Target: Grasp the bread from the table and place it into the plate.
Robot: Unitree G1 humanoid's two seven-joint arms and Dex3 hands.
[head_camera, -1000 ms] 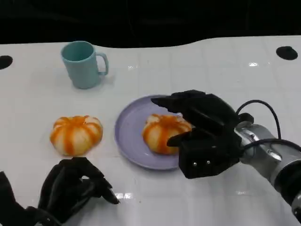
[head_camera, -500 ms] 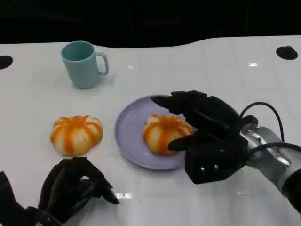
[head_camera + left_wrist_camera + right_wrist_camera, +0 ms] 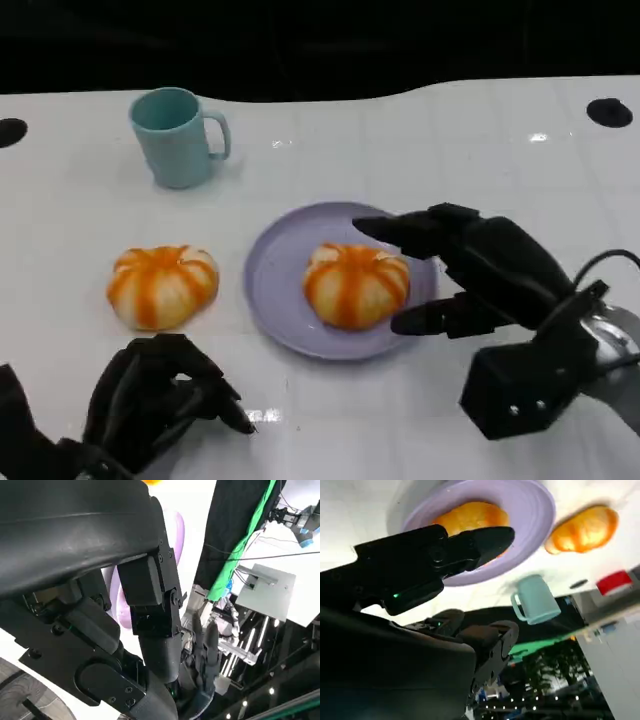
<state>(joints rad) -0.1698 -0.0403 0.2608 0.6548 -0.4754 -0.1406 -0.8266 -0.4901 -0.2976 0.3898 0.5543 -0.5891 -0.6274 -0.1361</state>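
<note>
An orange-and-cream striped bread point(image 3: 355, 284) point(image 3: 470, 519) lies on the lilac plate point(image 3: 272, 290) point(image 3: 535, 515) at the table's middle. My right hand point(image 3: 478, 275) point(image 3: 427, 565) hovers just right of the plate, fingers spread, holding nothing, clear of the bread. A second, matching bread point(image 3: 161, 285) point(image 3: 583, 529) sits on the table left of the plate. My left hand point(image 3: 155, 400) point(image 3: 125, 615) rests at the lower left with fingers curled in on nothing, in front of that second bread. The plate's lilac edge point(image 3: 177, 530) shows past its fingers.
A teal mug point(image 3: 177, 136) point(image 3: 536, 599) stands at the back left of the white table point(image 3: 450, 150). A dark round hole point(image 3: 609, 111) marks the far right corner, another point(image 3: 8, 130) the far left edge.
My right hand has let go of the bread on the plate and drawn back to the right and toward me. The bread stays on the plate. The left hand has not moved.
</note>
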